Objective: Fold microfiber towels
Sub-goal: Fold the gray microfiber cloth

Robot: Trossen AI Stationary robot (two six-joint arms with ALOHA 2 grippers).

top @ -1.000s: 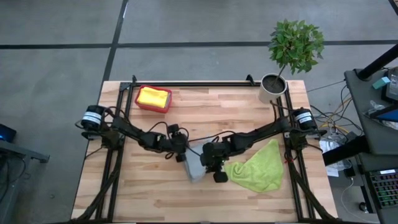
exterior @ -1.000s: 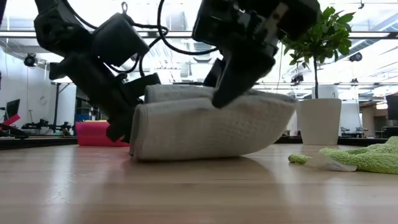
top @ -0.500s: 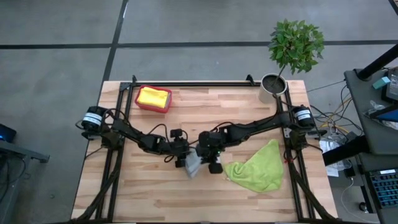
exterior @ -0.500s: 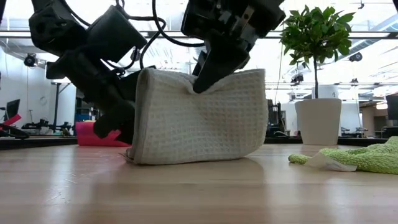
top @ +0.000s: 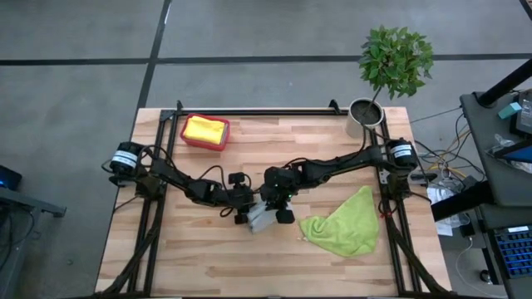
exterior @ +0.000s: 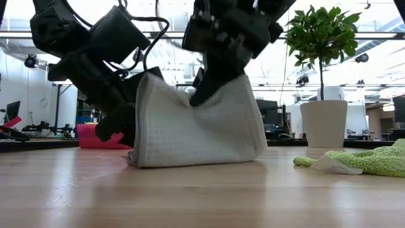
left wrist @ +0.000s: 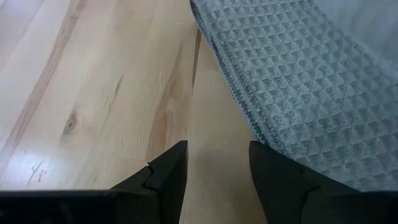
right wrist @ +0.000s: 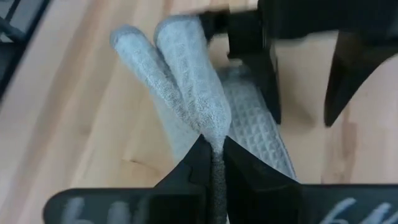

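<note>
A grey microfiber towel stands folded on its lower edge at mid-table, also seen in the high view. My right gripper is shut on its top. My left gripper is open, low on the bare wood beside the towel's left side, with only table between its fingers. A lime green towel lies crumpled at the right. A yellow towel lies in the pink-red bin at the far left. My right gripper pinches the grey towel's upper edge between its two fingers, where several layers bunch together. The fingers slant down from above and from the table's right. The towel hangs upright below them, with its lower edge on the table. My left gripper's one finger stands against the towel's side; whether it touches I cannot tell.
A white pot with a small tree stands at the far right corner. The black arm frame runs along the table's far edge and both sides. Bare wood lies in front of the towel toward the near edge.
My right gripper, still shut on the grey towel, has moved toward the table's left and far edges and a little up. The towel, earlier a low folded heap, now stands upright on its lower edge, its top drawn toward my left gripper.
</note>
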